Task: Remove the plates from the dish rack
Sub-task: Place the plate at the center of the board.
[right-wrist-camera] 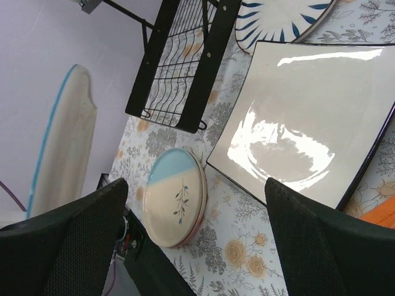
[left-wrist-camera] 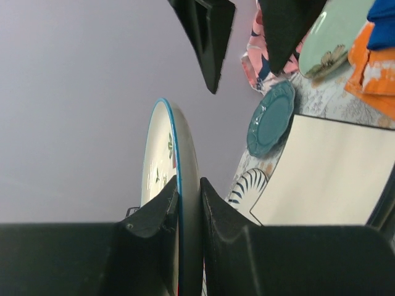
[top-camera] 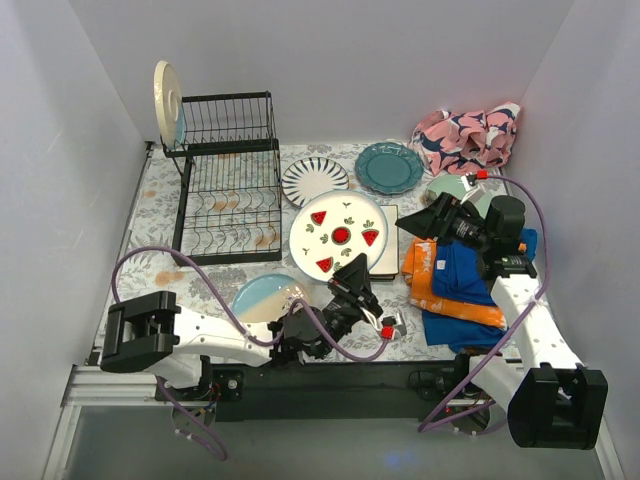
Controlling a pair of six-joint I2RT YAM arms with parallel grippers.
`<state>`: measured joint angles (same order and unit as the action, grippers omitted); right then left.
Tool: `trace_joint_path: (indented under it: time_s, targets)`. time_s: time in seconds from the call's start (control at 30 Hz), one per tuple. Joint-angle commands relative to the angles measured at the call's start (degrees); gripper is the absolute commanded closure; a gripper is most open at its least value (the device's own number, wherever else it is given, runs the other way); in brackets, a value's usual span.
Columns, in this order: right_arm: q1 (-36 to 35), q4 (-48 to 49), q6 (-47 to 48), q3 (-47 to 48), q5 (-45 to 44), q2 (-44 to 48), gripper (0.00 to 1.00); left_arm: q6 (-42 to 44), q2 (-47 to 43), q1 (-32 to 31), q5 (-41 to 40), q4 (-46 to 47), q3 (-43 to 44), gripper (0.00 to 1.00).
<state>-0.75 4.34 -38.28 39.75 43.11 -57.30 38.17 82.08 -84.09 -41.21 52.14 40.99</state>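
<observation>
The black wire dish rack (top-camera: 228, 180) stands at the back left, with a round cream plate (top-camera: 166, 100) upright at its top left corner. My left gripper (top-camera: 352, 268) is shut on the near rim of the watermelon-patterned plate (top-camera: 340, 232). In the left wrist view my left gripper (left-wrist-camera: 188, 185) pinches that plate (left-wrist-camera: 185, 154) edge-on, held above the square cream plate (left-wrist-camera: 333, 179). My right gripper (top-camera: 410, 226) is open and empty, just right of the watermelon plate. In the right wrist view my right gripper (right-wrist-camera: 197, 234) is held up at the right edge of the square plate (right-wrist-camera: 308, 117).
Lying on the table are a black-striped plate (top-camera: 315, 180), a teal plate (top-camera: 388, 167), a pale green plate (top-camera: 445, 188) and the blue-and-cream plate (top-camera: 268, 296). A pink patterned cloth (top-camera: 468, 135) lies back right. An orange and blue cloth (top-camera: 460, 285) lies right.
</observation>
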Motion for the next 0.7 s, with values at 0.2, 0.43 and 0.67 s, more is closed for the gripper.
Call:
trace_joint_path:
  time_s: [0.2,0.43,0.67]
  targets:
    - [-1.44,0.14,4.80,0.42,3.20,-1.41,0.07,2.18,5.27,-1.68,0.87,14.13,-4.43,1.00]
    - [-4.34,0.32,4.36,-0.63,3.12,-2.21,0.11,1.99,9.14,-2.04,1.66,17.03,-4.69,1.00]
    - [-8.38,0.41,4.44,-2.30,0.49,-0.80,0.17,1.03,8.97,-2.13,1.57,16.94,-5.57,1.00]
